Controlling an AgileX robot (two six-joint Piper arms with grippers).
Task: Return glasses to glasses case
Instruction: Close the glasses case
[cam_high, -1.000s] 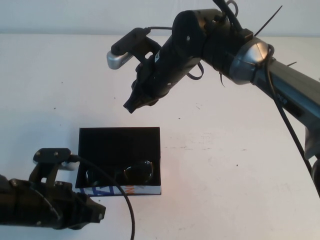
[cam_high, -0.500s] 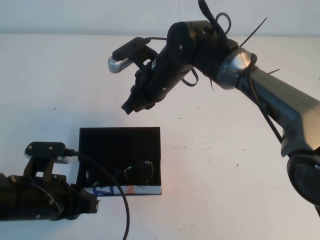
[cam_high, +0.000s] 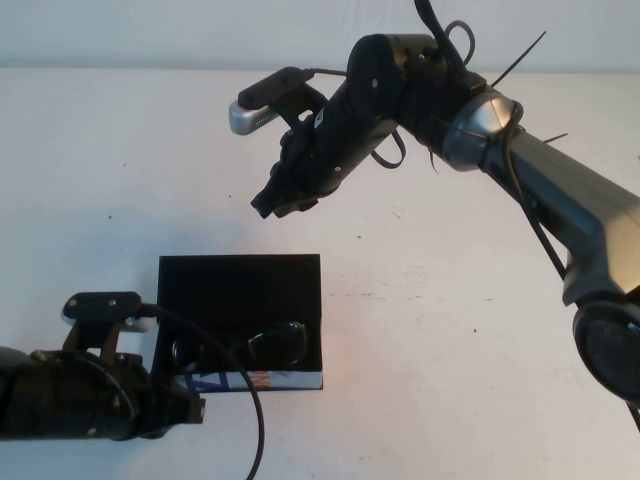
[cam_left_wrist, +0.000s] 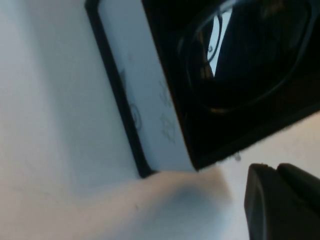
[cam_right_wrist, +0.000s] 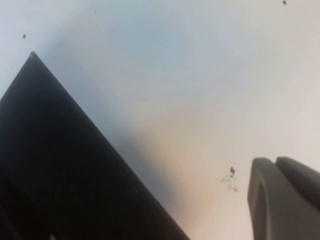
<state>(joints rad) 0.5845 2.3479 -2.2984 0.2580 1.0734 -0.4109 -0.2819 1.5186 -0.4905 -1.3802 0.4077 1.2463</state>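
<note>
Glasses (cam_high: 265, 346) lie inside the open glasses case (cam_high: 240, 290); the flap may catch them.
Left hand (cam_high: 190, 412), near-left beside the case, and right hand (cam_high: 275, 200), above its far side: both look pressed together, holding nothing.

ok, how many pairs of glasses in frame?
1. The glasses lie inside the open glasses case, near its front wall. Left gripper is low beside the case; right gripper is above it, behind.

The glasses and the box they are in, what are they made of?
The glasses look like thin dark plastic or metal frames, hard to tell which; their lenses glint, so they are glossy. The glasses case seems stiff matte black card with a printed white side. The left gripper sits by its near corner; the right gripper hangs above the table beyond.
</note>
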